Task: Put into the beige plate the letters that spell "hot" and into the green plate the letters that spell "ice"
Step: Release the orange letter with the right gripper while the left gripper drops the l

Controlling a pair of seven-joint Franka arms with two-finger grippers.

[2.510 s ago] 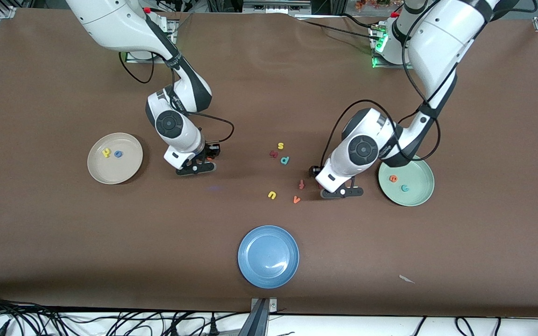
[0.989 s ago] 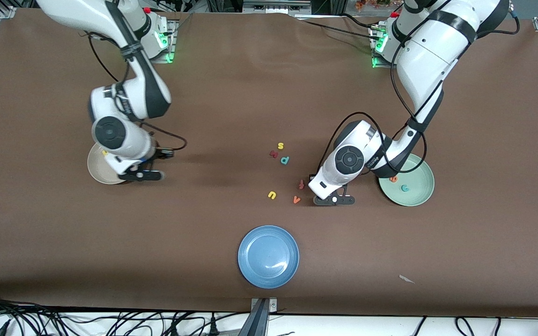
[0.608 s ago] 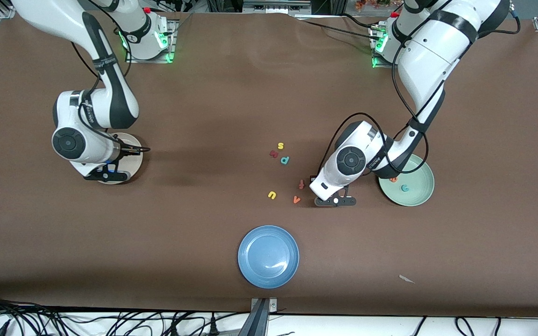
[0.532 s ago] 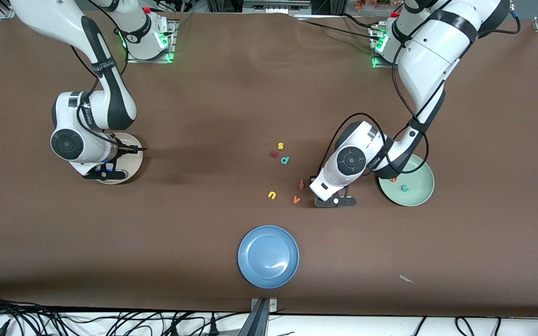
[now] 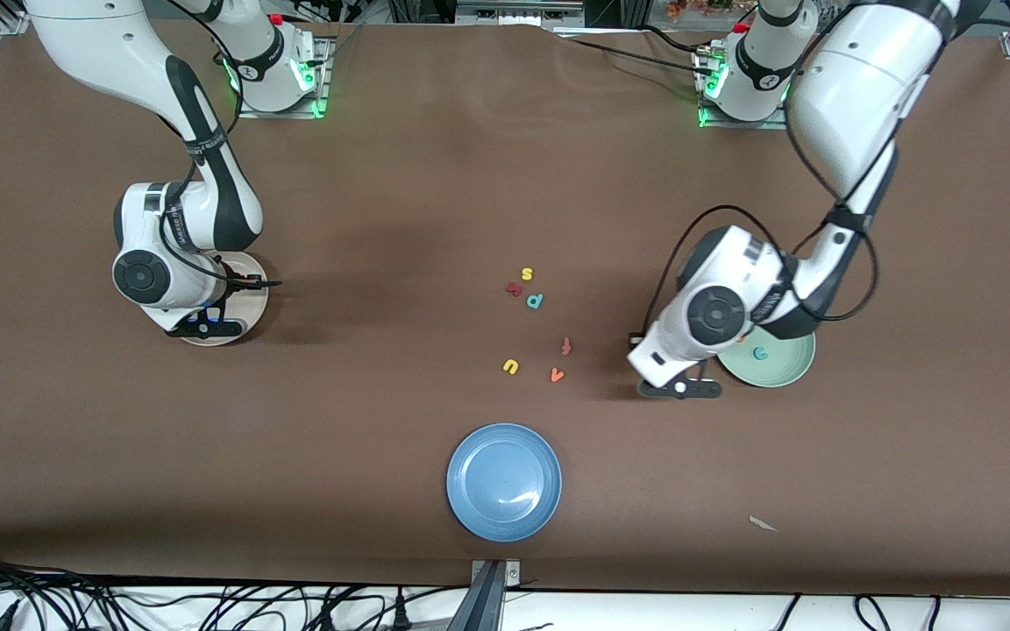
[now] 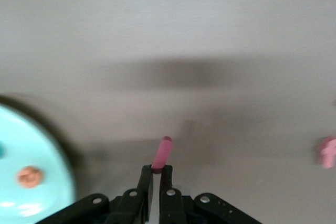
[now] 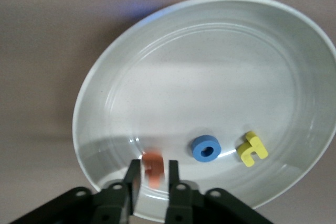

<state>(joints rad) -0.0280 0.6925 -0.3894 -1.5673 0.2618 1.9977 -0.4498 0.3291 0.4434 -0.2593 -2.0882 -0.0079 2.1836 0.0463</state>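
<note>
Two letters, the blue o [image 7: 205,149] and the yellow h [image 7: 252,149], lie in the beige plate [image 5: 257,302] toward the right arm's end of the bench [image 5: 365,175]. The right claw [image 5: 204,328] hangs over that plate, released, its fingers slightly apart with the orange t [image 7: 153,171] between them. Mid-bench lie the yellow u [image 5: 510,366], teal p [image 5: 535,301], orange v [image 5: 557,375] and orange-red f [image 5: 565,345]. The left claw [image 5: 679,388] is clenched on the dark red i [image 6: 163,153] over the bench, just beside the green plate [image 5: 790,372], which holds the teal c [image 5: 760,353] and orange e [image 6: 29,176]
</note>
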